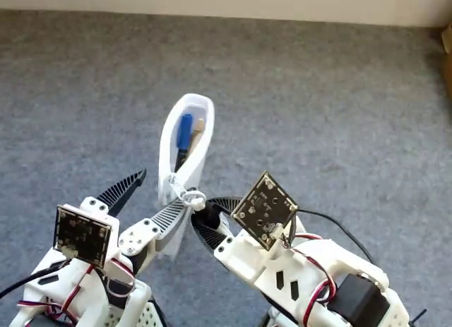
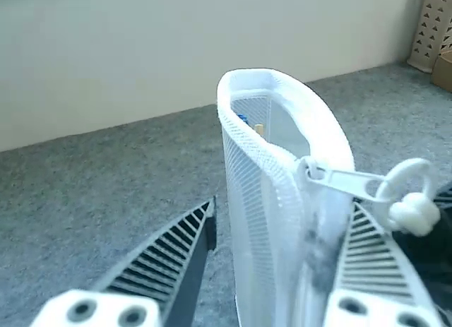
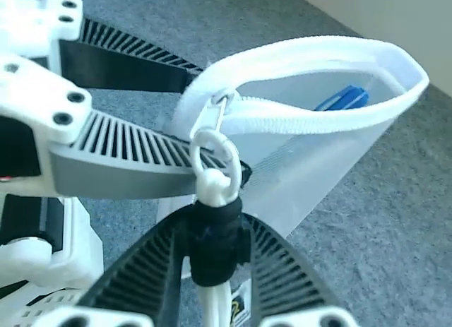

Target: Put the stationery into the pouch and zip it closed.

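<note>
A white mesh pouch stands upright on the grey carpet with its mouth open. Inside it are a blue pen and a pale wooden stick; the pen also shows through the mouth in the right wrist view. My left gripper is open, straddling the pouch at its near end; one finger rests against the mesh and the other stands clear. My right gripper is shut on the zipper pull, a ring with a white knob, at the zip's near end.
Grey carpet spreads around the pouch on all sides. A pale wall runs along the far edge. A beige lattice basket stands far off at the right, by the wall.
</note>
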`<control>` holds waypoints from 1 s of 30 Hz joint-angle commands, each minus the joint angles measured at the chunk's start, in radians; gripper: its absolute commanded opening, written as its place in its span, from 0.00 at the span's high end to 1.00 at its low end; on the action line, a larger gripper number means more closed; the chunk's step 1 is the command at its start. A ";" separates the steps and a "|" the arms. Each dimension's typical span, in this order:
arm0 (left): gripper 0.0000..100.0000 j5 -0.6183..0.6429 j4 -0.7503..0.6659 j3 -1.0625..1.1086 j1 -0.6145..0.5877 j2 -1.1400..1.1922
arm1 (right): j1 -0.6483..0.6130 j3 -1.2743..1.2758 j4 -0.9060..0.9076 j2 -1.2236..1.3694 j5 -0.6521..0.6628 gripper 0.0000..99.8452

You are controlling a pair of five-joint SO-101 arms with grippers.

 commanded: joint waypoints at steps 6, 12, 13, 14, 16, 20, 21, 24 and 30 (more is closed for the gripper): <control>0.90 0.011 -0.021 0.039 -0.008 -0.001 | -0.004 -0.019 -0.007 0.018 0.003 1.00; 0.99 0.014 -0.020 0.039 -0.008 -0.002 | 0.001 -0.010 -0.133 0.018 -0.068 1.00; 0.99 0.015 -0.020 0.039 -0.008 -0.002 | 0.001 -0.010 -0.151 0.018 -0.095 1.00; 0.99 0.015 -0.018 0.041 -0.008 -0.002 | 0.001 -0.010 -0.166 0.018 -0.118 1.00; 0.99 0.017 0.000 0.041 -0.008 -0.002 | 0.001 -0.019 -0.199 0.018 -0.147 1.00; 0.99 0.017 0.025 0.041 -0.007 -0.002 | 0.001 -0.010 -0.311 0.018 -0.210 1.00; 0.99 0.017 0.025 0.042 -0.007 -0.002 | 0.001 -0.010 -0.335 0.019 -0.232 1.00; 0.99 0.017 0.021 0.061 -0.007 -0.002 | 0.001 -0.010 -0.407 0.019 -0.298 1.00; 0.99 0.017 0.023 0.079 -0.007 -0.002 | 0.005 -0.010 -0.545 0.027 -0.328 1.00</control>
